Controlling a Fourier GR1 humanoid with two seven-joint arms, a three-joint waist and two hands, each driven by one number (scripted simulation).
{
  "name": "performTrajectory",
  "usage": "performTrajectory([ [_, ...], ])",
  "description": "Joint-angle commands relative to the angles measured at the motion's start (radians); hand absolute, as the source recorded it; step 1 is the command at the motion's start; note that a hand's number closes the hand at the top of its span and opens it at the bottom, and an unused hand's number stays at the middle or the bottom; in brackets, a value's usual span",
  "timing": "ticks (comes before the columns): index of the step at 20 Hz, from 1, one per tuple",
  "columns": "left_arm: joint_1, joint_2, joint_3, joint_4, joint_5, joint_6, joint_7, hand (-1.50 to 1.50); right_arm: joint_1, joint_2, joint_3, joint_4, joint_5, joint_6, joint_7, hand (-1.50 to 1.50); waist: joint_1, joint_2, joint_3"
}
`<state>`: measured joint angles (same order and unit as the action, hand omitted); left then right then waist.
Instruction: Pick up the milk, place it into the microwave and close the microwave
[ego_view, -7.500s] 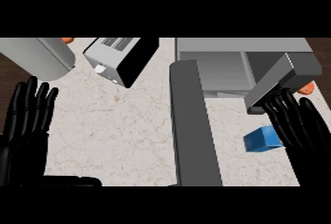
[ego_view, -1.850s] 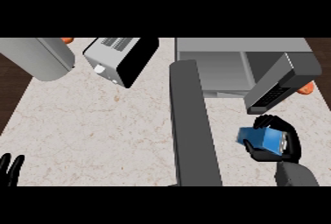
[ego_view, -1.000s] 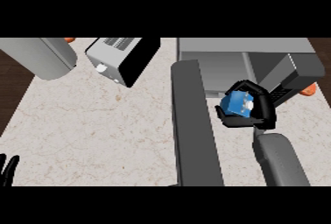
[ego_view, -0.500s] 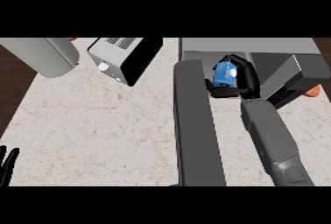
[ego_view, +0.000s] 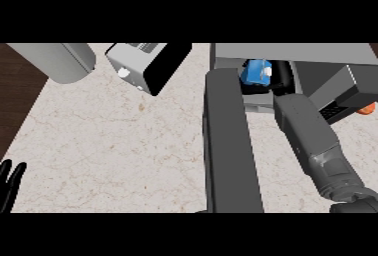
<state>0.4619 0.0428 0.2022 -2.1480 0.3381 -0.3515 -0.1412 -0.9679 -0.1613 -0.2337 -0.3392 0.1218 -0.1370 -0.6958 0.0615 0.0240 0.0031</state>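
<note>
One milk carton (ego_view: 255, 72) in microwave (ego_view: 317, 52) mouth.
Right hand (ego_view: 280, 80) curled round it; left hand (ego_view: 10, 182) spread, lower-left edge.

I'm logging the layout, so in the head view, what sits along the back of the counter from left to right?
Grey cylinder → toaster → microwave door → milk → orange object at the right edge.

A single view looks steeply down from the robot's head onto the bench (ego_view: 111, 150), fairly near. Its upper edge takes in the microwave (ego_view: 295, 52) and toaster (ego_view: 148, 65); the right forearm (ego_view: 317, 145) enters from below.
</note>
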Motion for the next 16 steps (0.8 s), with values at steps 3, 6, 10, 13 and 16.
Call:
performTrajectory([
  [3,-0.029,-0.009,-0.015,0.012,-0.015,0.002,-0.004,-1.50,-0.082,-0.051,-0.001,0.100,0.047,-0.091,-0.035,1.50,0.028,0.013,-0.001],
  [6,-0.033,0.005,-0.021,0.020,-0.010,-0.025,-0.013,-1.50,-0.115,-0.028,-0.003,0.135,0.057,-0.159,-0.012,1.50,0.055,0.022,0.000],
  [10,-0.053,-0.009,-0.033,0.031,-0.028,-0.016,-0.023,-1.50,-0.143,-0.076,-0.050,0.160,0.023,-0.175,0.019,1.50,0.067,0.031,0.000],
  [13,-0.058,0.011,-0.036,0.022,-0.034,-0.019,0.005,-1.50,-0.165,-0.059,-0.091,0.173,-0.003,-0.317,0.059,1.50,0.082,0.035,0.001],
  [16,-0.085,0.009,-0.048,0.032,-0.077,-0.004,0.004,-1.50,-0.154,-0.075,-0.086,0.176,0.015,-0.391,0.016,1.50,0.087,0.047,0.002],
])
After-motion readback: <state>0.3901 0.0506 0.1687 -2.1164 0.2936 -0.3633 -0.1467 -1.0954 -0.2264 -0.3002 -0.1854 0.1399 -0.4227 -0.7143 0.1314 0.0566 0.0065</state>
